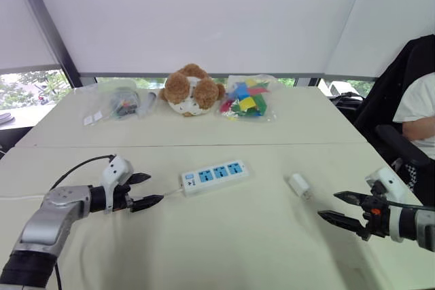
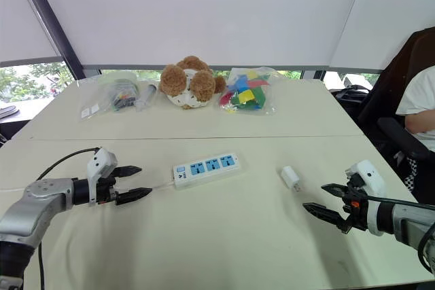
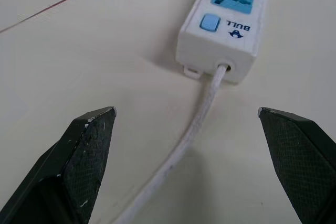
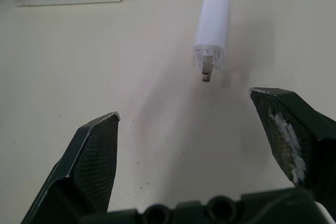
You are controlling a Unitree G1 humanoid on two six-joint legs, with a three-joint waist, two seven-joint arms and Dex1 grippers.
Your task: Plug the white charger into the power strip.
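Observation:
The white power strip (image 1: pixel 215 176) with blue sockets lies flat at the table's middle, its white cable (image 3: pixel 185 142) leading off toward my left. The small white charger (image 1: pixel 299 185) lies on its side to the right of the strip, prongs pointing at my right gripper. My left gripper (image 1: pixel 143 191) hovers open just left of the strip's cable end, nothing between its fingers. My right gripper (image 1: pixel 340 207) stands open a short way right of the charger (image 4: pixel 212 31), not touching it.
At the table's far side sit a brown teddy bear (image 1: pixel 191 90), a clear bag of colourful blocks (image 1: pixel 247 98) and another clear bag of small items (image 1: pixel 122 102). A person's arm and a black chair (image 1: pixel 408 100) are at the right edge.

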